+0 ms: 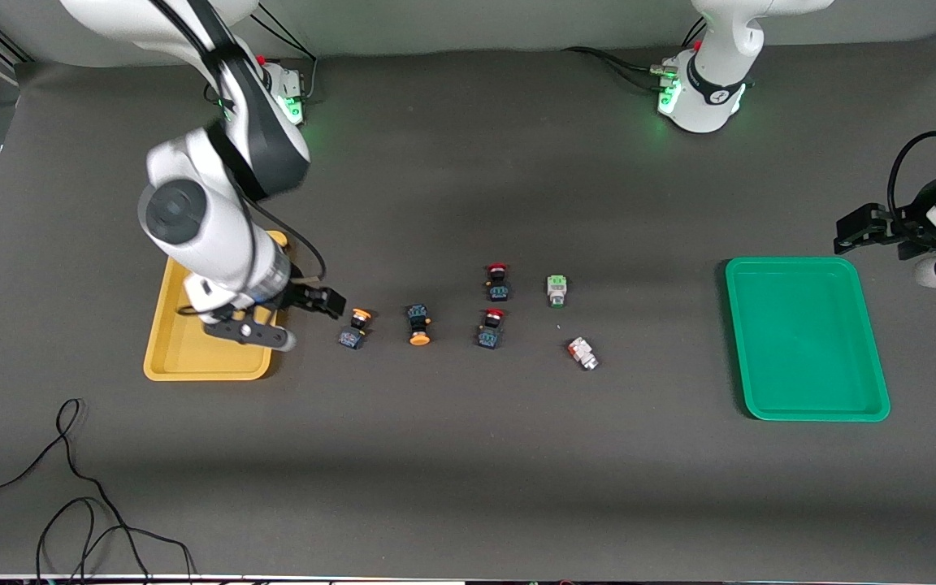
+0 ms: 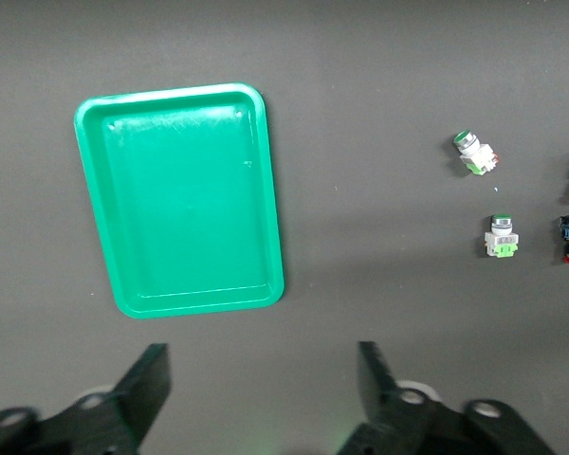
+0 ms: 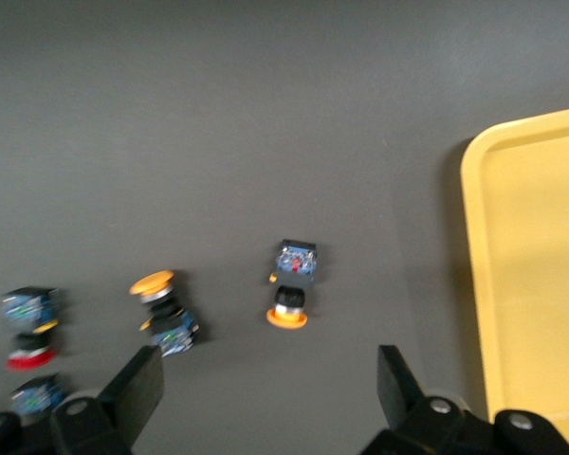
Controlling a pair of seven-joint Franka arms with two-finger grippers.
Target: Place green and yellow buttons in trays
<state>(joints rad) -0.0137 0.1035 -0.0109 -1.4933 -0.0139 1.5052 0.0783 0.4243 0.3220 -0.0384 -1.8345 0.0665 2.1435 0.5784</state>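
reading the table (image 1: 468, 487) as a clock, twelve at my bases and six at the front camera: the green tray (image 1: 807, 337) lies at three, toward the left arm's end, its whole floor showing. the yellow tray (image 1: 192, 357) lies at nine, toward the right arm's end, partly hidden under my right arm, and the floor i can see is bare. my right gripper (image 3: 267, 370) hangs released, fingers spread wide, over the cloth just off the yellow tray's three o'clock rim. my left gripper (image 2: 261, 360) waits, also spread wide and holding nothing, over the cloth near the green tray's one o'clock corner. all buttons lie on the cloth between the trays, well apart from both rims. running from nine to three: a yellow-capped button (image 1: 354, 327) near my right gripper, a second yellow-capped button (image 1: 418, 325), two red-capped switches (image 1: 497, 281), the green-faced button (image 1: 556, 290), and the orange-marked button (image 1: 582, 353) at its five. wide open cloth spreads at six of the row, and a black cable (image 1: 70, 487) loops at seven.
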